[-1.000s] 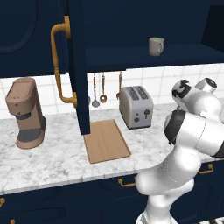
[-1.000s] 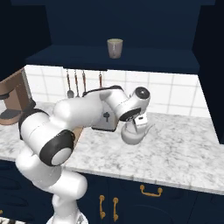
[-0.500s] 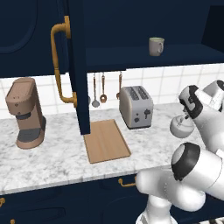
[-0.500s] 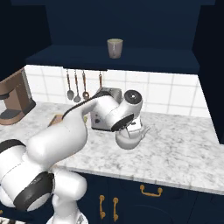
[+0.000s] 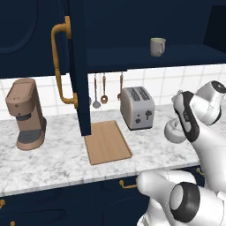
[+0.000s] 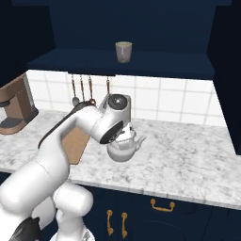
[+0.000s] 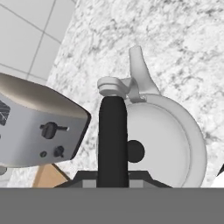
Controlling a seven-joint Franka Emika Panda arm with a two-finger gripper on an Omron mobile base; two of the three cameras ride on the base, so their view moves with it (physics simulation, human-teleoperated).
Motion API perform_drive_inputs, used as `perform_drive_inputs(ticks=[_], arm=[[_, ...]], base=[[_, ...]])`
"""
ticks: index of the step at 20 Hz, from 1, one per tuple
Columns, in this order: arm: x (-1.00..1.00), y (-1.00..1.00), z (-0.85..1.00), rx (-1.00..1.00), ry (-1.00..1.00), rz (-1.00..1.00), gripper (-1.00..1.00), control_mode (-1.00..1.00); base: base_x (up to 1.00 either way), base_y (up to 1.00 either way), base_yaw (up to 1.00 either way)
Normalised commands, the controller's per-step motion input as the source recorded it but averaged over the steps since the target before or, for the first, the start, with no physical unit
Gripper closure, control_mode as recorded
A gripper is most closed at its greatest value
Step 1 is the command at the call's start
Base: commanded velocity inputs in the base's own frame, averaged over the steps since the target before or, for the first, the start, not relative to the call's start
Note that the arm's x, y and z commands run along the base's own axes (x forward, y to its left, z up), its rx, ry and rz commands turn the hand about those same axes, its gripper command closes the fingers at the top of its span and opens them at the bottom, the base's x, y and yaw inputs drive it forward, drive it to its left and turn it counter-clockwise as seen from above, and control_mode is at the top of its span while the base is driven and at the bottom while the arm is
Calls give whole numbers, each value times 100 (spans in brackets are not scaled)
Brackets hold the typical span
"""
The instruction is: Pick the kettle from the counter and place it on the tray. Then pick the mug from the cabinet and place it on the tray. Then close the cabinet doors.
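the kettle [image 7: 168, 140] sits directly under the hand, and its dark handle [image 7: 113, 140] runs straight up the middle of the hand view, so the handle's long axis lines up with the hand and the spout [image 7: 138, 65] points away from it. the gripper [image 6: 123, 136] is down on top of the kettle; its jaws stand narrow and appear closed on the handle, though the fingertips themselves are hidden, so the grip is a judgement and not a clear sight. the kettle reads as at or just above the tabletop [image 6: 188, 160], near its front-right part; whether it has left the stone i cannot tell. the tray [image 5: 107, 142] lies flat on the tabletop well to the robot's left of the kettle, with the toaster [image 5: 137, 107] standing between them toward the wall. so the coming move looks like a carry leftward, passing in front of the toaster. the mug [image 5: 157, 46] stands upright on the shelf of the cabinet [image 5: 145, 57], above and behind the toaster, with the door [image 5: 79, 66] swung open. counted: one kettle, one tray, one mug, one toaster, one coffee machine [image 5: 26, 114], four hanging utensils [image 5: 104, 90].
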Motion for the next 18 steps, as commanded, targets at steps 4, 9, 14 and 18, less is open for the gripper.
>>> perform_drive_inputs(ticks=[4,9,14,18], arm=[[-22,87,3,-4,1,4,100,-100],[-13,94,0,-1,1,8,100,-100],[-4,91,0,0,0,10,100,-100],[10,82,0,0,0,5,100,-100]], base=[[0,0,0],[0,0,0],[0,0,0],[0,0,0]])
